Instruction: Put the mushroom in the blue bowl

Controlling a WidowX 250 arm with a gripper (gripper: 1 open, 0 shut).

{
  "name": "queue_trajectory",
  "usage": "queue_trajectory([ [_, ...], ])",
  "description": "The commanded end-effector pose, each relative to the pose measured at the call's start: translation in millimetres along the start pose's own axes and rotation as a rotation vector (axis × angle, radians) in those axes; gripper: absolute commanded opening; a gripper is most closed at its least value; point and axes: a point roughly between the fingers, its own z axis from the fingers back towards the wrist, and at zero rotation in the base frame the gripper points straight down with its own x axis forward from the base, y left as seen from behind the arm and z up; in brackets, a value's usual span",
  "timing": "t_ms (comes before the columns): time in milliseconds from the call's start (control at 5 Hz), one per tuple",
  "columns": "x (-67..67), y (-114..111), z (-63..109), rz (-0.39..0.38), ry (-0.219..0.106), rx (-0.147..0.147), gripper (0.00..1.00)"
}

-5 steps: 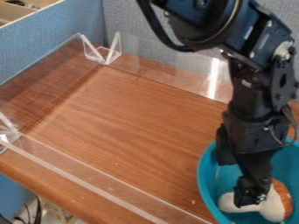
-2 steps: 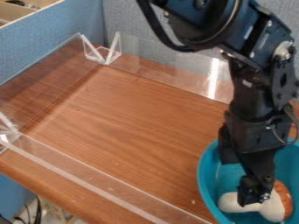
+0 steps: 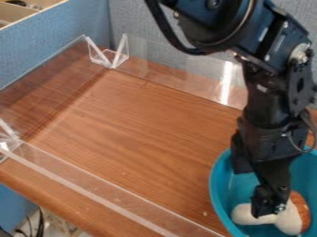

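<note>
The blue bowl (image 3: 225, 196) sits at the bottom right of the wooden table, cut off by the frame edge. Inside it lies the mushroom (image 3: 270, 218), its cream stem low and its reddish-brown cap (image 3: 295, 205) toward the right. My gripper (image 3: 268, 203) points straight down into the bowl, directly over the mushroom. Its black fingers (image 3: 262, 198) stand open and cover the middle of the mushroom. Whether the fingertips touch it is unclear from this angle.
A clear acrylic wall (image 3: 74, 176) runs around the wooden tabletop (image 3: 124, 120), with a bracket at the back corner (image 3: 111, 54). A blue partition (image 3: 50, 42) rises at the left. The black arm (image 3: 247, 46) fills the upper right.
</note>
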Motion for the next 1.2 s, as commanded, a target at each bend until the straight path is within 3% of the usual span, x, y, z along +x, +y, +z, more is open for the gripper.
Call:
queue_trajectory([
  [0, 2.5, 8, 26.5, 0.039, -0.067, 0.042, 1.0],
  [400, -4.7, 20, 39.2, 0.112, -0.057, 0.055, 1.0],
  [1000, -5.3, 22, 20.3, 0.148, -0.019, 0.048, 1.0],
])
